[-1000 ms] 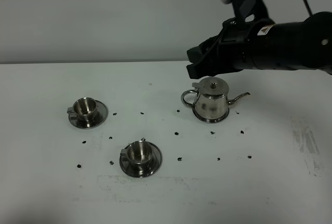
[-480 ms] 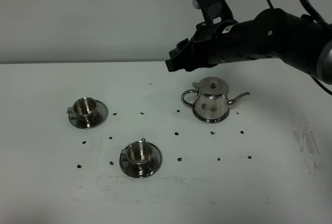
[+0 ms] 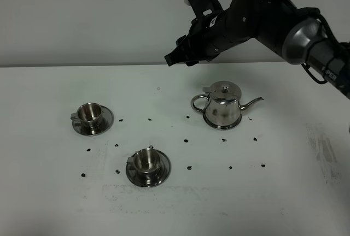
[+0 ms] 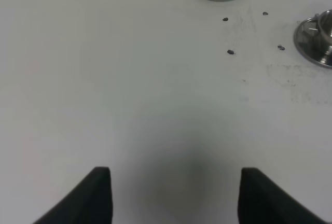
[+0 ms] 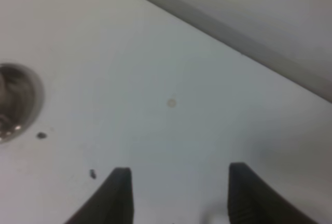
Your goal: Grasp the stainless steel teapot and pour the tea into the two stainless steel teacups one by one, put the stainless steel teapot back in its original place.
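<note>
**Steel teapot stands untouched as right claw hangs over the table's far edge**

The stainless steel teapot [image 3: 221, 105] sits upright on the white table [image 3: 54, 203], right of the middle and toward the far edge. Its lid is down, hiding whatever it holds. Its spout points to the right edge and its handle to the left.

The first teacup [image 3: 90, 114] rests on its saucer [image 3: 108, 120] near the left edge. The second teacup [image 3: 146, 160] sits on its own saucer toward the near edge. Both interiors show only shiny steel.

Dark specks [image 3: 187, 139] dot the table between the pieces.

The right claw [image 3: 176, 57] hangs above and left of the teapot, apart from it, with its fingers spread and nothing between them. The left claw [image 4: 174, 193] is also spread, over bare table.

A pale label [image 3: 210, 22] on the arm is too small to read.
</note>
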Action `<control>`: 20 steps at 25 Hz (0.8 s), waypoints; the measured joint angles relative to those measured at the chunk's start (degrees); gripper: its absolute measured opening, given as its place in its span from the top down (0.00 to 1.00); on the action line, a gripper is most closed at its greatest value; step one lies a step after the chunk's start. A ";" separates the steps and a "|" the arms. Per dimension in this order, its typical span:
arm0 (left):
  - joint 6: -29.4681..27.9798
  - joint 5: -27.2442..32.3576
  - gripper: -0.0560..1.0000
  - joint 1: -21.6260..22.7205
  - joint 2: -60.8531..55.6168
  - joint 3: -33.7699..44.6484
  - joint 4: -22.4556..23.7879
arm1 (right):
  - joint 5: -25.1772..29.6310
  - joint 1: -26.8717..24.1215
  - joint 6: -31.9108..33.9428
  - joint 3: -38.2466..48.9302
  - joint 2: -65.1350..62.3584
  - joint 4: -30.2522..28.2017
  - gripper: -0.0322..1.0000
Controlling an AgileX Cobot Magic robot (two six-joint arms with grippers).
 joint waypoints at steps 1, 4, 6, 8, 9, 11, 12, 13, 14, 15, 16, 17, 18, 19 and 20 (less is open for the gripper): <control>0.00 0.00 0.44 0.00 0.00 0.00 0.00 | 1.14 0.00 1.09 -1.70 1.54 -0.98 0.57; 0.00 0.00 0.44 0.00 0.00 0.00 0.00 | 5.68 0.00 3.68 -7.08 5.46 -3.46 0.57; 0.00 0.00 0.44 0.00 0.00 0.00 0.00 | 8.15 0.00 4.41 -9.72 7.65 -4.17 0.57; 0.00 0.05 0.44 0.00 0.00 0.00 0.00 | 9.72 0.00 4.93 -11.18 8.85 -4.18 0.57; 0.00 0.05 0.44 0.00 0.00 0.00 0.00 | 10.12 0.00 5.05 -11.45 9.26 -4.18 0.57; 0.00 0.05 0.44 0.00 0.00 0.00 0.00 | 10.23 0.00 5.05 -11.70 9.93 -4.18 0.57; 0.00 0.05 0.44 0.00 0.00 0.00 0.00 | 10.23 0.00 5.07 -11.82 10.41 -4.34 0.57; 0.00 0.05 0.44 0.00 0.00 0.00 0.00 | 10.23 0.00 5.07 -11.82 10.88 -4.33 0.57; 0.00 0.10 0.44 0.00 0.00 0.00 0.00 | 10.23 0.00 5.07 -11.82 11.45 -4.47 0.57; 0.00 0.10 0.44 0.00 0.00 0.00 0.00 | 10.29 0.00 5.07 -11.82 11.80 -4.52 0.57; 0.00 0.16 0.44 0.00 0.00 0.00 0.00 | 10.36 0.00 5.07 -11.82 12.35 -4.52 0.57; 0.00 0.15 0.44 0.00 0.00 0.00 0.00 | 10.42 0.00 5.07 -11.82 12.71 -4.52 0.57; 0.00 0.15 0.44 0.00 0.00 0.00 0.00 | 10.57 0.00 5.07 -11.82 13.01 -4.52 0.57; 0.00 0.15 0.44 0.00 0.00 0.00 0.00 | 10.69 0.00 5.07 -11.82 13.24 -4.59 0.57; 0.00 0.15 0.44 0.00 0.00 0.00 0.04 | 10.92 0.00 5.07 -11.82 13.45 -4.59 0.57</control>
